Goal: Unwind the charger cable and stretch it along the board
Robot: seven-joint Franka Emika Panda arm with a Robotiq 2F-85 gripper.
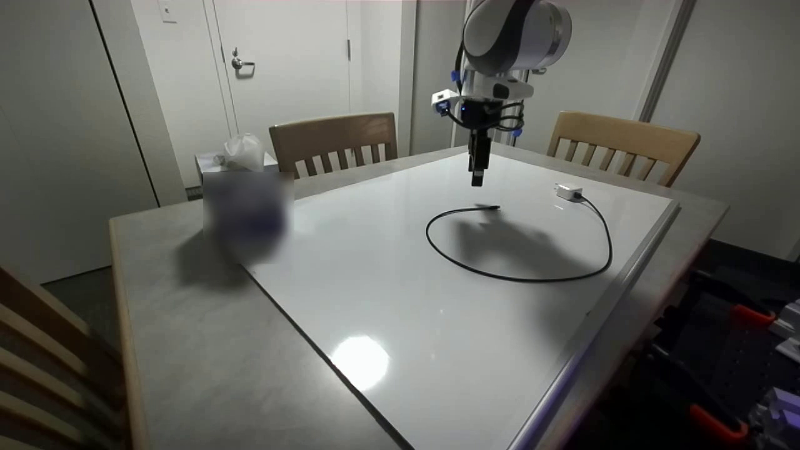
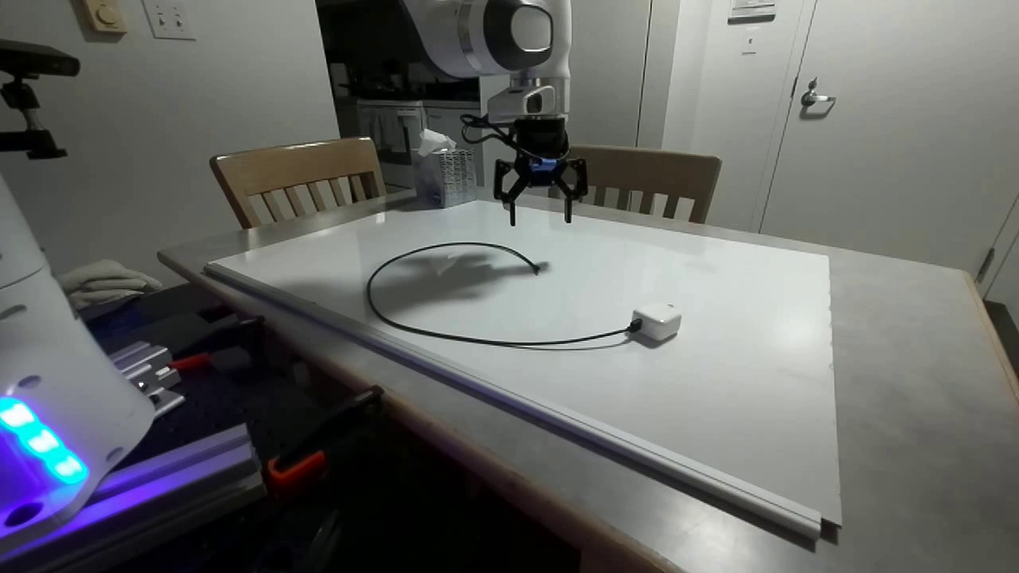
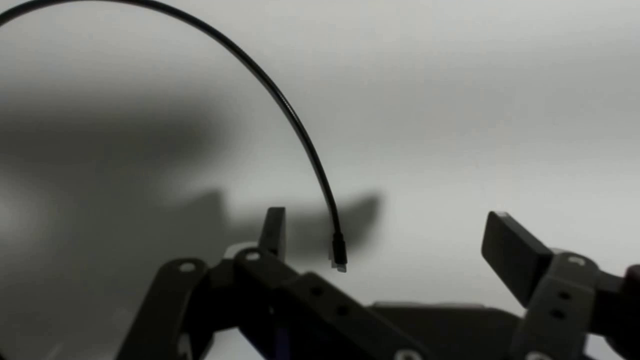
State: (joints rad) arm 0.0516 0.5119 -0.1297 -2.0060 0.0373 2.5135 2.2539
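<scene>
The charger cable (image 1: 531, 280) (image 2: 517, 344) lies in one open, wide curve on the glossy white board (image 1: 375, 250) (image 2: 740, 382). Its whitish plug block (image 1: 569, 192) (image 2: 657, 321) sits on the board at one end. The free connector end lies nearer the middle of the board. My gripper (image 1: 478, 178) (image 2: 541, 219) hangs above the board near that free end, pointing down, open and empty. In the wrist view the cable (image 3: 295, 120) runs down to its connector tip, which appears between the spread fingers (image 3: 385, 225), nearer the left one, and untouched. The plug block is outside the wrist view.
A metal rail (image 1: 600, 325) (image 2: 517, 402) runs along one long edge of the board. A tissue box (image 2: 446, 177) stands at a corner of the board; it is blurred in an exterior view (image 1: 247, 212). Wooden chairs (image 1: 337, 137) (image 2: 302, 179) stand around the grey table (image 1: 219, 350).
</scene>
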